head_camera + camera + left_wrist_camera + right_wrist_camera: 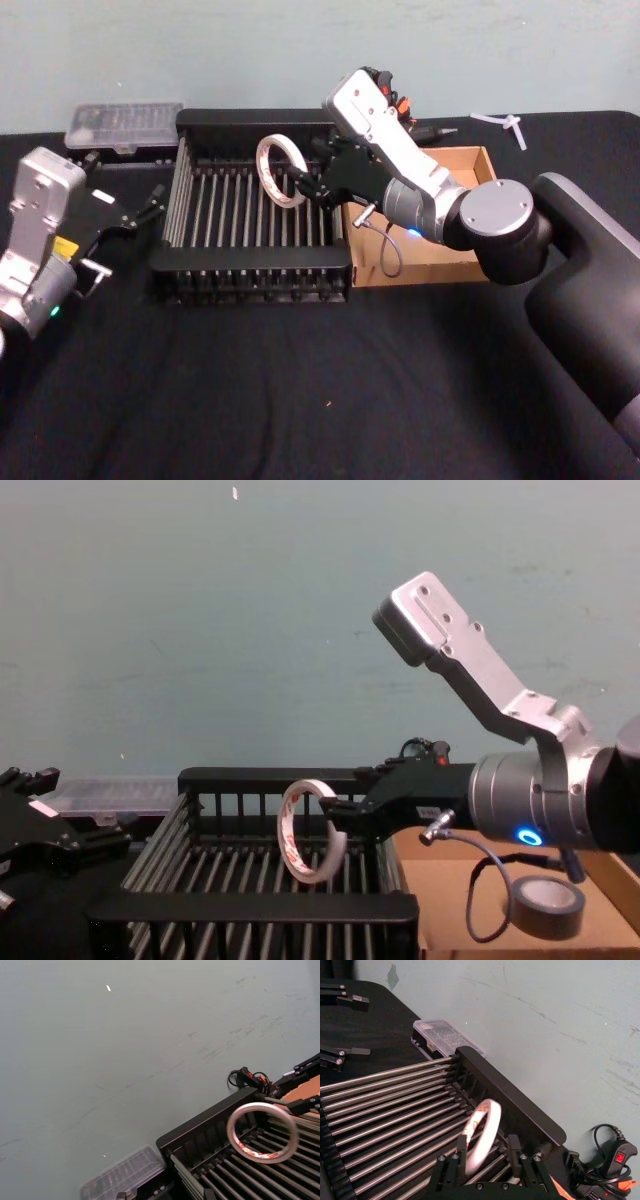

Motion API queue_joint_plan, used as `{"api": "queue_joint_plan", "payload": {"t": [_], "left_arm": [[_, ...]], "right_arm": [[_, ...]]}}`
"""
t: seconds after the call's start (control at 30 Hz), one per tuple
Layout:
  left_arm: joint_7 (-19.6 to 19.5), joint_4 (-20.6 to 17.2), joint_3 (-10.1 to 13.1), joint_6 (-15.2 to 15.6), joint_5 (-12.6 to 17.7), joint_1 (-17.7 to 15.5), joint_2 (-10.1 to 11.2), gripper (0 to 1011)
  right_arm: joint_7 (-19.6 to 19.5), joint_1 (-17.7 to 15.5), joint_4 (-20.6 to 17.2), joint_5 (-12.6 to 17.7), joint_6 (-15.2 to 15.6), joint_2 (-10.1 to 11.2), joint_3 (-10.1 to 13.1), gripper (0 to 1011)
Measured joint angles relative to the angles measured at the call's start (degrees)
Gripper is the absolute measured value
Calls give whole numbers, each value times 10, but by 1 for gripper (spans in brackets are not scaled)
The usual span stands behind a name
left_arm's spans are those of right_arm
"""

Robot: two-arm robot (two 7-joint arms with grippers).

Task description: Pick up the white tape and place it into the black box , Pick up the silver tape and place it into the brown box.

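A: What is cut off or hard to make out, starting nearest the robot?

B: The table (300, 400), draped in black cloth, is seen bare along its near part. The left gripper (135, 215) is parked at the table's left side, just beside the black box (250, 272); its jaws are seen spread apart with nothing between them. In the chest view the silver tape (545, 907) is seen lying flat in the brown box (440, 262); in the head view it is hidden behind the right arm.

A: And the surface and the room beyond?

B: The two boxes are set side by side, touching or nearly so, the black one on the left. To the left of the black box, by its back corner, a clear plastic case (122, 124) is seen on the table. At the far right a small white item (503, 124) is lying on the cloth; what it is cannot be told. A pale green wall (125, 1050), scuffed in places, is seen behind everything.

A: Where is the white tape relative to the jaws?

B: The white tape (278, 171) is upright on edge, being let go by the right gripper (305, 187), whose jaws are opening around the ring's rim on the side nearest the brown box. The ring is raised above the barred bottom of the black box, over its far right part, clear of the bars. Red printing is seen on its inner core in the left wrist view.
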Motion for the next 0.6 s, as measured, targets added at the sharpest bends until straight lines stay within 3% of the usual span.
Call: {"api": "queue_joint_plan", "payload": {"t": [0.2, 0.6], "left_arm": [[0, 0, 0, 0, 0, 0, 0, 1001], [0, 0, 0, 0, 0, 0, 0, 1001]], "right_arm": [[0, 0, 0, 0, 0, 0, 0, 691], [0, 0, -1, 1, 0, 0, 0, 998]]}}
